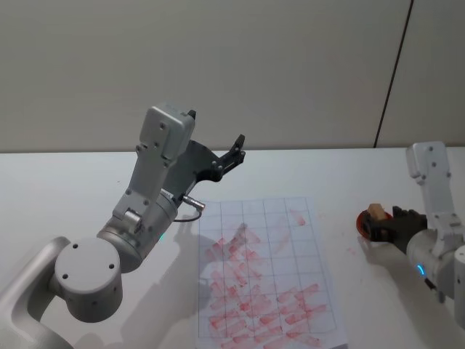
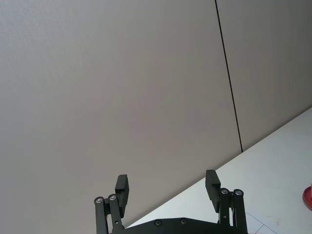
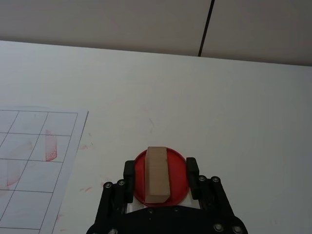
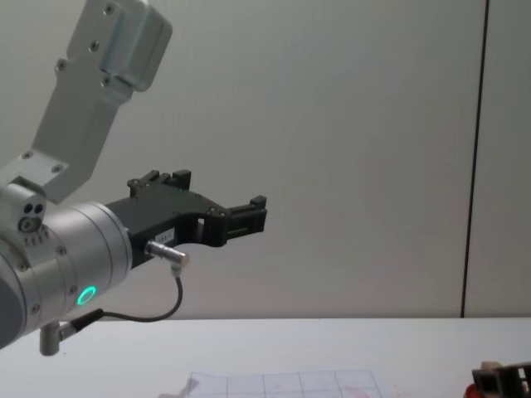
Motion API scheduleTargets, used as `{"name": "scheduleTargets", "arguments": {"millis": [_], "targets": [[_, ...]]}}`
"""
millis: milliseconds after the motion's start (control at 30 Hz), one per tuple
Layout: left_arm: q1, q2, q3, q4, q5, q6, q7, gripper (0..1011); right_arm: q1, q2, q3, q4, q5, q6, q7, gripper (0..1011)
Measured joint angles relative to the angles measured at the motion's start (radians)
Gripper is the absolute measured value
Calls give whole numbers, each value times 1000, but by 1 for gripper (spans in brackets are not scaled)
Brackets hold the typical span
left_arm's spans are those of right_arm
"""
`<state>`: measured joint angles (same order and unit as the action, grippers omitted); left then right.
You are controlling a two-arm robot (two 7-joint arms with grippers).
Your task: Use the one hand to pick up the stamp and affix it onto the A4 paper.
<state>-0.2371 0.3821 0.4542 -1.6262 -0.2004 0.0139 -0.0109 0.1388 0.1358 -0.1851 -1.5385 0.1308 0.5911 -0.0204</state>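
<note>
Tan wooden stamp sits on the red ink pad, right of the paper on the white table. My right gripper is down at the pad, jaws open a bit wider than the stamp, one finger each side, not clearly touching it. Paper is a grid sheet covered with pink-red prints, lying flat, well apart from the pad. My left gripper is raised above the paper's far left corner, fingers spread, holding nothing.
</note>
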Motion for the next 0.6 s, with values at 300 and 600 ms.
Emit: {"name": "scheduleTargets", "arguments": {"millis": [300, 600], "targets": [[0, 0, 0, 0, 0, 0, 0, 1001, -19, 13, 8, -31, -13, -69, 13, 868], [0, 0, 0, 0, 0, 0, 0, 1001, -50, 44, 26, -78, -21, -172, 44, 1001]]}}
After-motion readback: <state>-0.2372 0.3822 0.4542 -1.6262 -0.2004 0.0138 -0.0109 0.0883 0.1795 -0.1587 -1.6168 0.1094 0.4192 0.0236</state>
